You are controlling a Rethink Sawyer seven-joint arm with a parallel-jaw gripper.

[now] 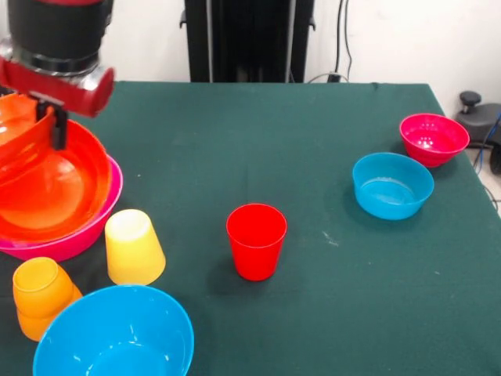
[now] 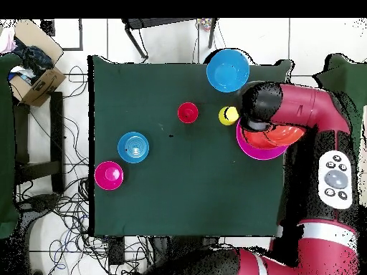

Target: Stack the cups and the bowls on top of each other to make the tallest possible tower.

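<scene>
Four cups (image 1: 256, 240), five bowls (image 1: 391, 185) on green table (image 1: 258, 141).

**Surfaces and materials**

Worktop (image 1: 297, 149): dark green cloth, matt, faint lint specks. Bowls: glossy smooth plastic — orange bowl (image 1: 47, 188) throws bright highlights, pink bowl (image 1: 106, 211) beneath it likewise; big blue bowl (image 1: 117, 337) shiny inside. Red cup (image 1: 256, 239), yellow cup (image 1: 133, 247): smooth plastic, softer sheen. Cardboard box (image 2: 39, 82): dull paper.

Nested bowls (image 1: 47, 188) far left, cups (image 1: 135, 247) just before them, two small bowls (image 1: 392, 185) far right.
</scene>
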